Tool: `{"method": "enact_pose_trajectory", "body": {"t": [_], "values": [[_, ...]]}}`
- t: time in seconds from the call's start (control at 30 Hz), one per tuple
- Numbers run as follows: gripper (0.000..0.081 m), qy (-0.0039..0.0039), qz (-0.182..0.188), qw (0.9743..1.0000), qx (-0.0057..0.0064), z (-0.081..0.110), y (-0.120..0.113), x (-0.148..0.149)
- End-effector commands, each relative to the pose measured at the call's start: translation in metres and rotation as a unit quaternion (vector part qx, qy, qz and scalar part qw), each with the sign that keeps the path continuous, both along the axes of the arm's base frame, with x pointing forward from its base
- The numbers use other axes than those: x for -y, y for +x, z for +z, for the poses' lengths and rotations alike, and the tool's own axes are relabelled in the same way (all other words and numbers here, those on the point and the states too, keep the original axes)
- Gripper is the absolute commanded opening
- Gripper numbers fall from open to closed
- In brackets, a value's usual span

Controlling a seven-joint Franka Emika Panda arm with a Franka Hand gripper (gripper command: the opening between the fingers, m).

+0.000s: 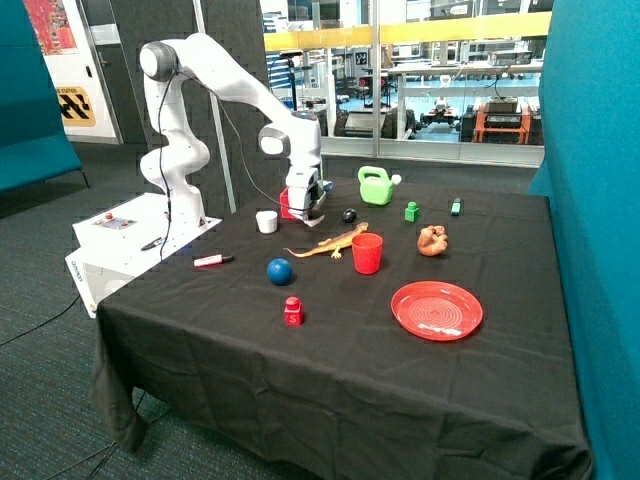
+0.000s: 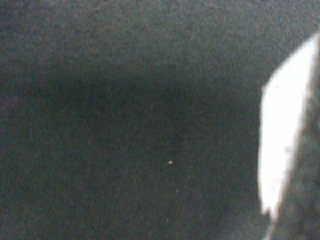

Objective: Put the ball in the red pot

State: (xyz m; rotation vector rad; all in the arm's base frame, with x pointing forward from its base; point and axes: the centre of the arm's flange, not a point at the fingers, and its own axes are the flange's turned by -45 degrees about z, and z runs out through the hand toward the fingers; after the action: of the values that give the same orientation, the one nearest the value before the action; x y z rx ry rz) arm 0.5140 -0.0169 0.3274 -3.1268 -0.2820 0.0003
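We saw the gripper (image 1: 313,213) low beside the red pot (image 1: 288,203), jaws unreadable; the ball (image 1: 279,271) lay apart.

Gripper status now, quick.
Gripper: low over the black tablecloth in front of the square red pot, nowhere near the dark blue ball; open or closed cannot be told.

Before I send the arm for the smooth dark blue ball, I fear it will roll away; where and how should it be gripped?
Grip the smooth dark blue ball across its widest middle, coming straight down from above. It sits free on the black tablecloth, clear of the orange toy lizard and the round red cup, so level jaws should fit either side. The gripper is by the square red pot.
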Motion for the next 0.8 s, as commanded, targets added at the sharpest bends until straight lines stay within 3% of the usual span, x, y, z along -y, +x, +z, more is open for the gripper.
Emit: {"method": "enact_pose_trajectory", "body": {"t": [0.0,0.4,0.77], "values": [[0.0808,-0.00104,-0.004,1.0000,0.0002,-0.004,-0.001,0.005],[0.0808,-0.00104,-0.001,1.0000,0.0002,0.002,0.002,0.003],[0.0808,-0.00104,-0.006,1.0000,0.0002,0.027,-0.001,0.016]]}}
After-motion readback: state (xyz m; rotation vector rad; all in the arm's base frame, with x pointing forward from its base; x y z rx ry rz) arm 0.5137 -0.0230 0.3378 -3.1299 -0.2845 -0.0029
